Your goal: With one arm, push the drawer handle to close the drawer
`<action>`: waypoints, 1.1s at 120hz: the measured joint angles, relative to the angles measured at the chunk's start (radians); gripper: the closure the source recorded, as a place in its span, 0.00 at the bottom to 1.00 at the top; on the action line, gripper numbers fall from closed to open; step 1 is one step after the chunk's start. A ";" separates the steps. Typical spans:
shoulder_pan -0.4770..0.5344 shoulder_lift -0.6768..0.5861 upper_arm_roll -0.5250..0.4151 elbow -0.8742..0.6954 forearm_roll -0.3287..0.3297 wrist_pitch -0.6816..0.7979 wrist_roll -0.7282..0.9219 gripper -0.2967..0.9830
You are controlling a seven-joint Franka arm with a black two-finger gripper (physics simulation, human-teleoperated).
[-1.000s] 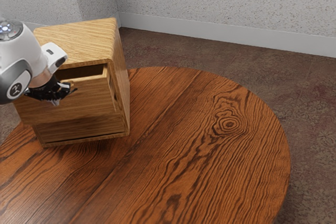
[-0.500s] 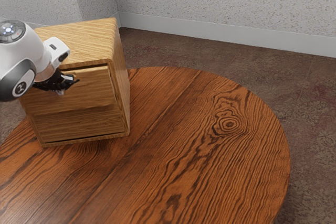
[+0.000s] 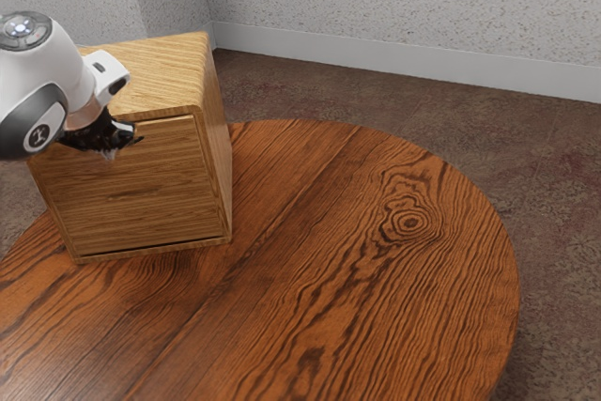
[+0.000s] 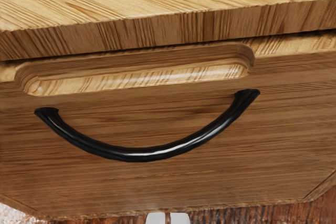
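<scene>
Sitting nearly flush beneath the top of the cabinet (image 3: 150,68), the drawer (image 4: 157,184) bears its curved black handle (image 4: 140,154) high on the front, a likely place for a straight inward push. Close before that front is the gripper (image 3: 110,153), its fingertips almost together and nothing gripped, presumably because pushing needs no grasp; whether it touches I can't tell, and the cabinet stands on the round table (image 3: 329,232).

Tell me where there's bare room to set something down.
The round table is bare from the cabinet to its curved rim at the exterior view's right. The cabinet's top has bare wood beside the arm too. Crowded: before the drawer front, where the arm reaches.
</scene>
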State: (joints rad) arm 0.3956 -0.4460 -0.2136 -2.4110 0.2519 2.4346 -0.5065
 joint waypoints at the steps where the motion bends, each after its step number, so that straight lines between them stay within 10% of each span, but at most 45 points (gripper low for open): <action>1: -0.004 -0.003 0.000 0.005 -0.003 -0.013 0.000 0.85; 57: -0.125 0.041 -0.019 0.542 -0.048 -0.728 0.038 0.85; 90: -0.118 0.085 -0.064 0.610 -0.073 -0.869 0.083 0.43; 132: -0.121 0.084 -0.077 0.608 -0.078 -0.910 0.116 0.27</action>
State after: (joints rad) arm 0.2746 -0.3618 -0.2904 -1.8030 0.1738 1.5244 -0.3909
